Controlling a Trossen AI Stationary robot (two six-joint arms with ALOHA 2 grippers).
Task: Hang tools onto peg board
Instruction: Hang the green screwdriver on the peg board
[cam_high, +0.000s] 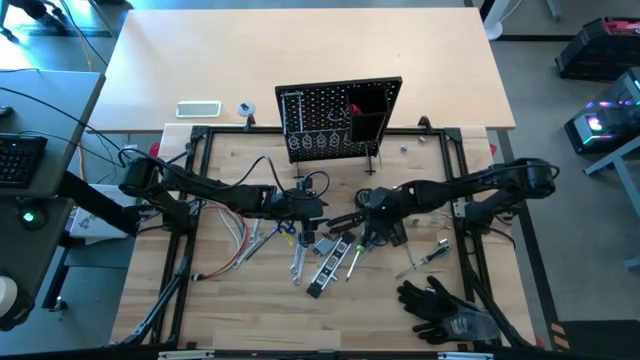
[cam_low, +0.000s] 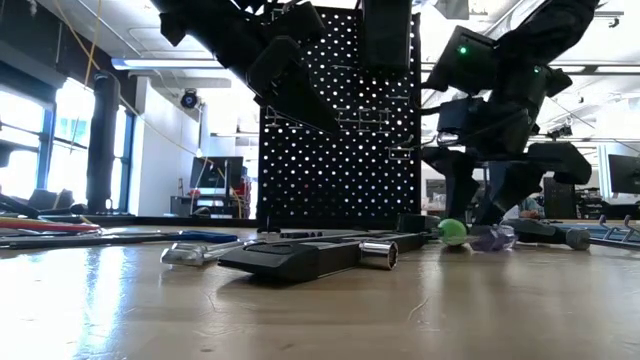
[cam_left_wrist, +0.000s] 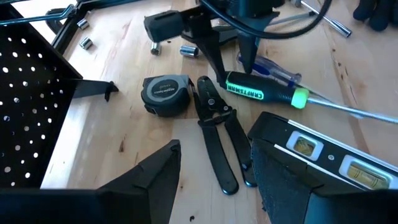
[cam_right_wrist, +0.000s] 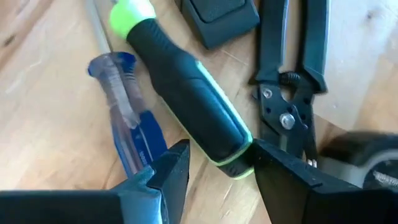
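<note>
Between the parted fingers of the right gripper (cam_right_wrist: 214, 171), the butt end of the green-and-black screwdriver (cam_right_wrist: 180, 93) is framed, lying flat on the wooden table (cam_high: 240, 330); the fingers stand open to either side of the handle and no clamping on it can be seen. Just beside that handle a blue clear-handled screwdriver (cam_right_wrist: 124, 112) is laid, and on the other side the black pliers (cam_right_wrist: 289, 74) are seen with their pivot near one finger. From the left wrist view the same cluster is shown: the pliers beside a black tape measure (cam_left_wrist: 165, 93), the green-handled driver just beyond them, and a black level (cam_left_wrist: 323, 149) with its vials close to the left gripper (cam_left_wrist: 214, 171), which hovers over the table with its fingers apart and nothing between them. Further out, silver wrenches (cam_high: 298, 260) and another small screwdriver (cam_high: 425, 258) are spread over the table, with black gloves (cam_high: 440, 305) near the front edge. The peg board (cam_high: 340, 120) stands upright at the far side of the table, well apart from the tools, with few items on it as far as can be told. The step in hand is judged to be the pick-up of the green-handled driver; closing on the handle, lifting it clear of its neighbours and carrying it to a free hook is what is called for next.
</note>
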